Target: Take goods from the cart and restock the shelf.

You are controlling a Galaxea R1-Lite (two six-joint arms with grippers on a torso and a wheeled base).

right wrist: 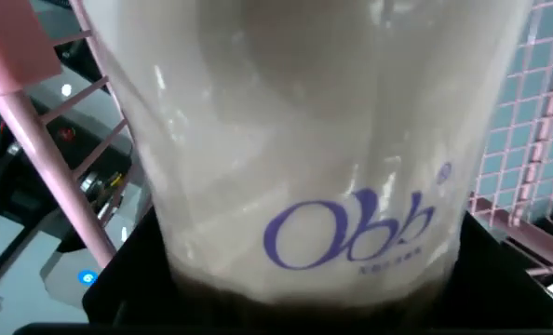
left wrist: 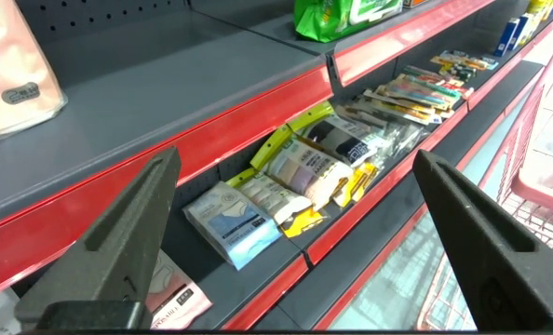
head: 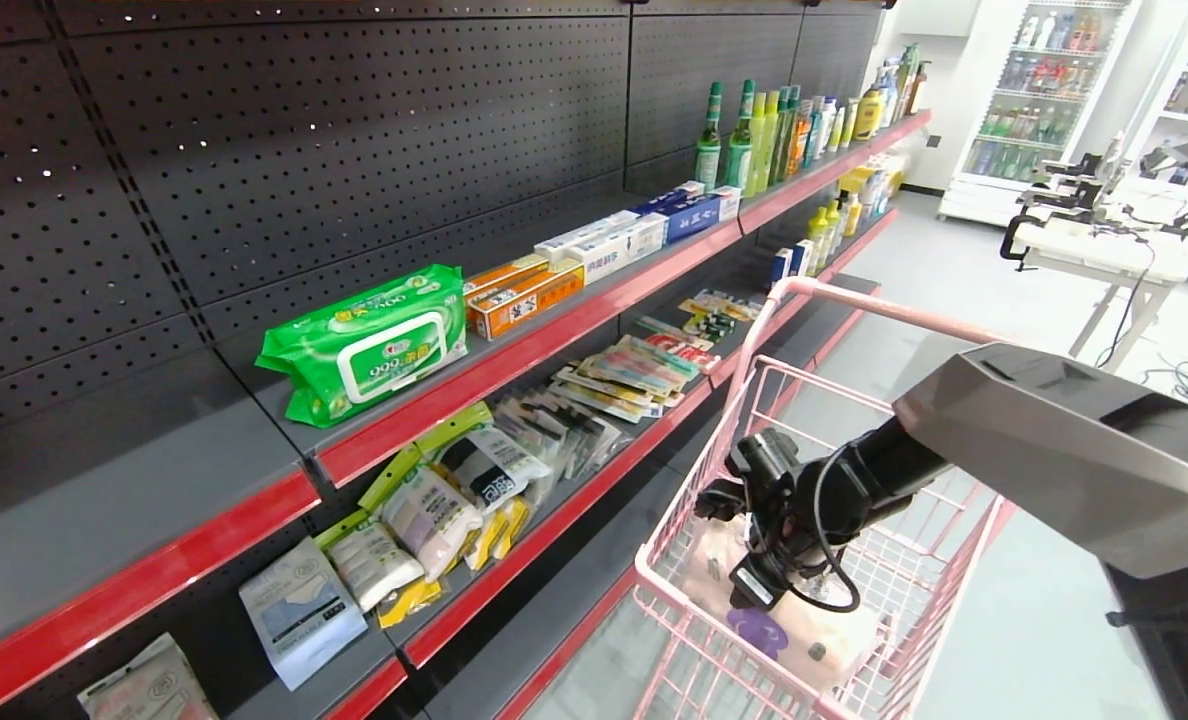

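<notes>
White tissue pack point(right wrist: 304, 140) lies close against right pincer point(head: 754, 588).

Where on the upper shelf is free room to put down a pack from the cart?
The upper shelf is bare grey from the green wipes pack leftward; in the left wrist view this stretch ends at a pink pack. Right of the wipes, boxes and bottles stand close together. The lower shelf is crowded with packets.
</notes>
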